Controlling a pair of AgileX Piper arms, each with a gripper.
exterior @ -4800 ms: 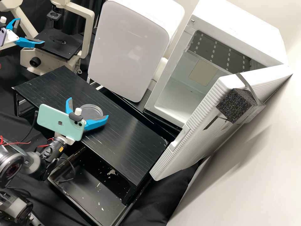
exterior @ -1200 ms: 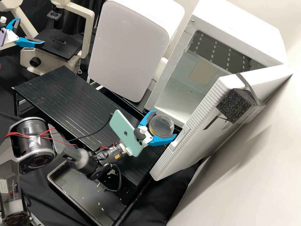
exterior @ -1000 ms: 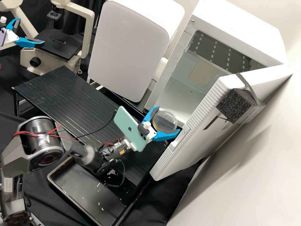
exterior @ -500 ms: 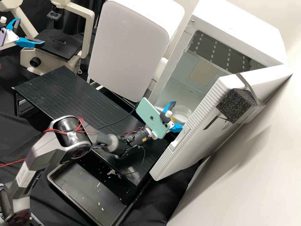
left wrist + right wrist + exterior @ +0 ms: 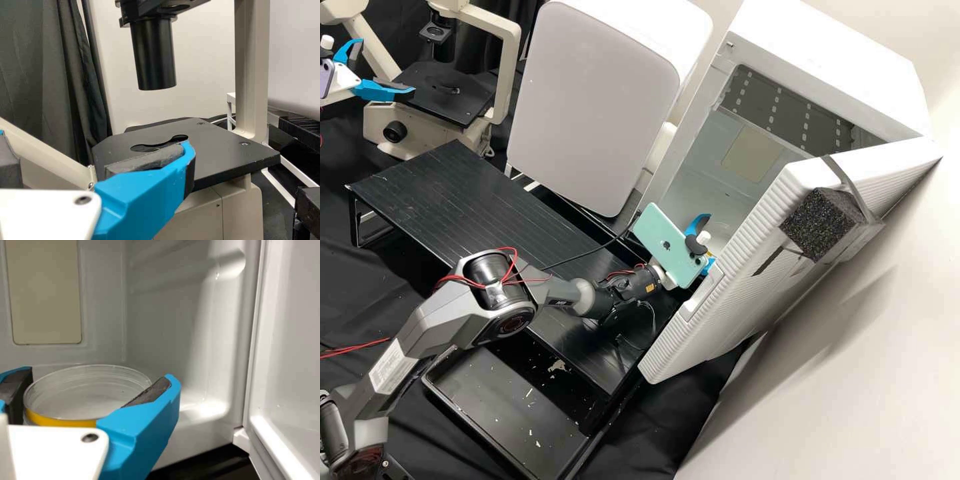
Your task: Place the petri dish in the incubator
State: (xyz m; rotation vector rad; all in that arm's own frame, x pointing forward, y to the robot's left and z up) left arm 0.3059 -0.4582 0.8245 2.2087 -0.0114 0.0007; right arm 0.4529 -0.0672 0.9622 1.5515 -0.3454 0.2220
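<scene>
The incubator [image 5: 840, 53] has a big open front, and a gripper can go in there. Its door [image 5: 747, 287] is swung out and makes a wall close beside the right gripper [image 5: 709, 241]. The petri dish [image 5: 80, 402] fills the gap between that gripper's fingers. A big white box [image 5: 593, 107] blocks the way next to the incubator. Over by the microscope, there is room between the hanging black tube [image 5: 154, 55] and the flat black stage [image 5: 225, 150].
</scene>
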